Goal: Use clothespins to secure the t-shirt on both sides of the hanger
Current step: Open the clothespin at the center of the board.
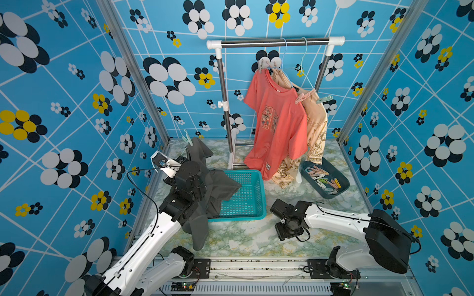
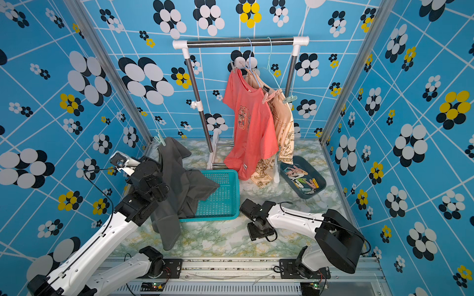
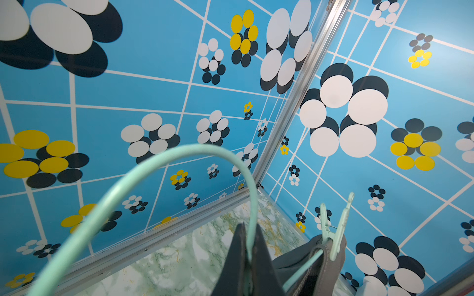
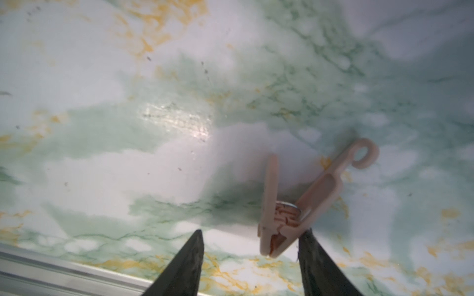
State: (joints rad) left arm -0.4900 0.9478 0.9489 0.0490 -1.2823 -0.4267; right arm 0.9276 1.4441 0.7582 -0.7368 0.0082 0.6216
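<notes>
Mint-green wire of the hanger (image 3: pixel 179 153) is pinched in the left pincer (image 3: pixel 248 246), its fingers pressed together on it. A dark grey t-shirt (image 1: pixel 205 184) hangs from that hanger, draped by the left arm, with one mint clothespin (image 3: pixel 338 230) clipped at a shoulder. The right pincer (image 4: pixel 252 232) points down at the marble bench (image 1: pixel 243 235), fingers spread; a pale pink clothespin (image 4: pixel 307 194) leans against one finger, clear of its partner. More clothespins (image 1: pixel 323 179) lie in a dark tray (image 1: pixel 334 170) by the rack (image 1: pixel 274 43).
</notes>
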